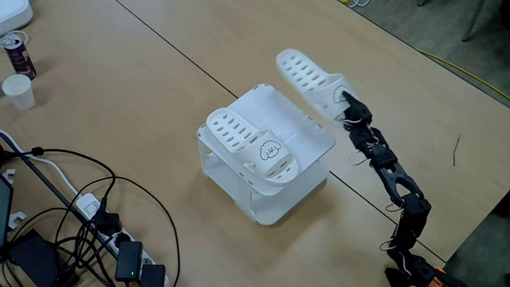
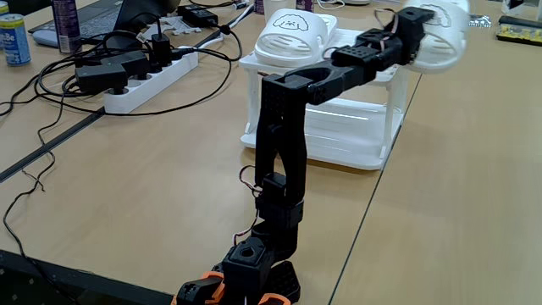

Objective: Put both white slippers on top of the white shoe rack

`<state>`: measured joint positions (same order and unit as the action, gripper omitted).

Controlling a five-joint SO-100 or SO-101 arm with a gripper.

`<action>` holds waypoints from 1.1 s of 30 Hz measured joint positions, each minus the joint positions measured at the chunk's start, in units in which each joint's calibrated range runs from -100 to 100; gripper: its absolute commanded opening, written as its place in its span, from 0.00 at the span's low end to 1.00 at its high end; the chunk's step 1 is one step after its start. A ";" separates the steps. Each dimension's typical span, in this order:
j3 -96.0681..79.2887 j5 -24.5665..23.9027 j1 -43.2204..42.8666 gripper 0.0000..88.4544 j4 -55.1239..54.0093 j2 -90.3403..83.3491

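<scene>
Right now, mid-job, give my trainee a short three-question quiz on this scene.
1. True or false: one slipper already lies on the white shoe rack.
2. Where is the second slipper? A) flat on the table B) held up in the jaws of the gripper C) inside the rack's lower tier
3. Fill in: the paper cup stands beside a drink ____.

Key: 1 true; 2 B; 3 can.

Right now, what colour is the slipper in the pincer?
White, seen best in a fixed view: slipper, pincer.
</scene>
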<state>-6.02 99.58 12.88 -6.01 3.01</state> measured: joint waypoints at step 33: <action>-2.70 0.00 -10.94 0.01 0.00 -0.41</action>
<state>-8.72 99.58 1.95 -6.01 2.60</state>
